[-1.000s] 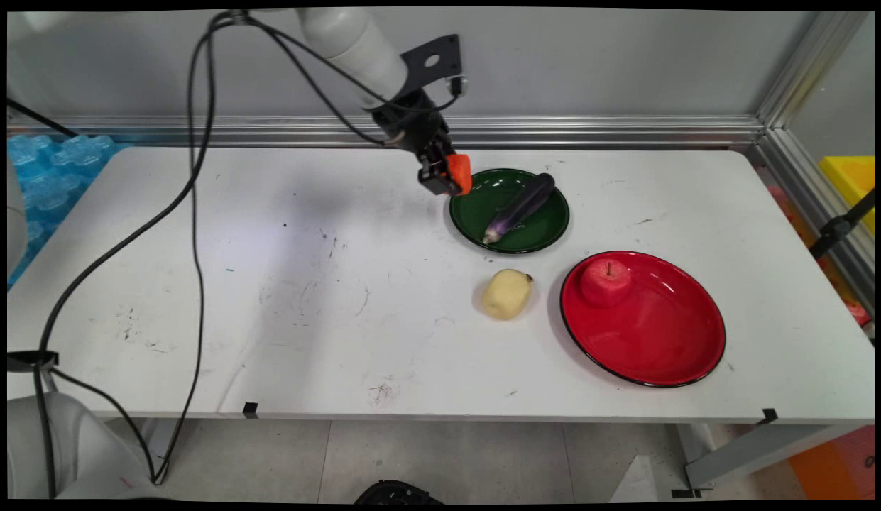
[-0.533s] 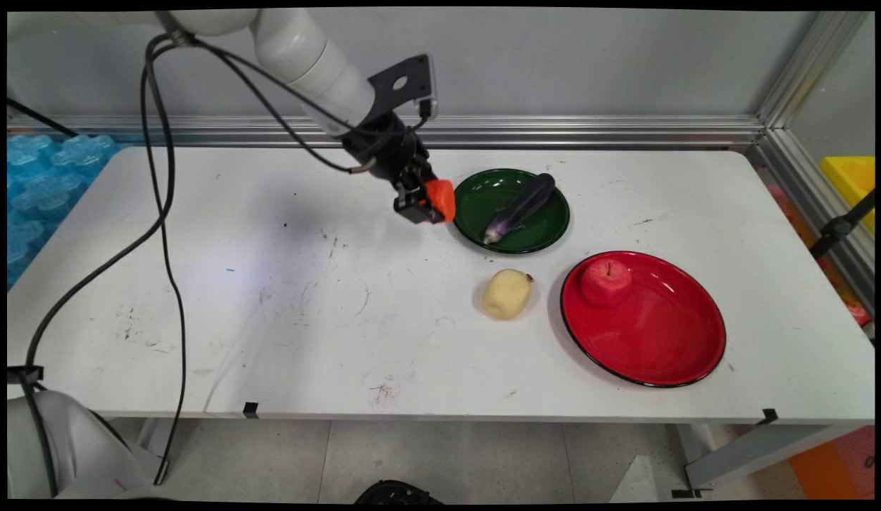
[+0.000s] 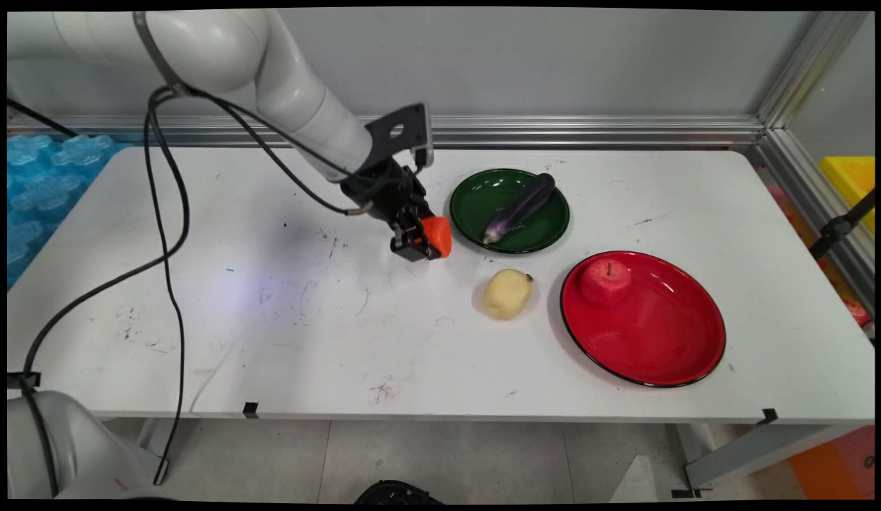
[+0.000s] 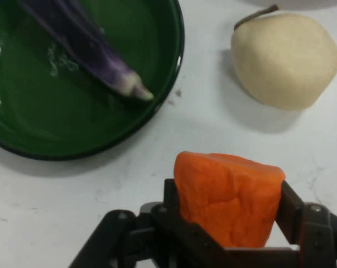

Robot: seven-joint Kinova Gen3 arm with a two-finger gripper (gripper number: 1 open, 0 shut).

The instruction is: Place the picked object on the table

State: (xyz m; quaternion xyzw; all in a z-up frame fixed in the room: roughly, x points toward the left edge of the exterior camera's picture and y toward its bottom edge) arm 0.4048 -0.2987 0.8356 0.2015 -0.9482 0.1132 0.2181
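My gripper (image 3: 420,245) (image 4: 227,215) is shut on an orange chunk (image 3: 436,236) (image 4: 229,198), held low over the white table just left of the green plate (image 3: 479,202) (image 4: 40,120). A purple eggplant (image 3: 522,206) (image 4: 93,47) lies across that plate. A pale yellow pear-like fruit (image 3: 506,294) (image 4: 285,58) sits on the table to the front right of the gripper, apart from it.
A red plate (image 3: 660,341) holding a red apple (image 3: 606,282) stands at the right. Black cables (image 3: 167,234) hang from the arm on the left. An aluminium rail (image 3: 589,131) runs along the table's back edge; blue moulded trays (image 3: 35,177) lie beyond the left edge.
The gripper, still holding the orange chunk, has moved down and to the left, away from the green plate's rim and toward the table's near side.
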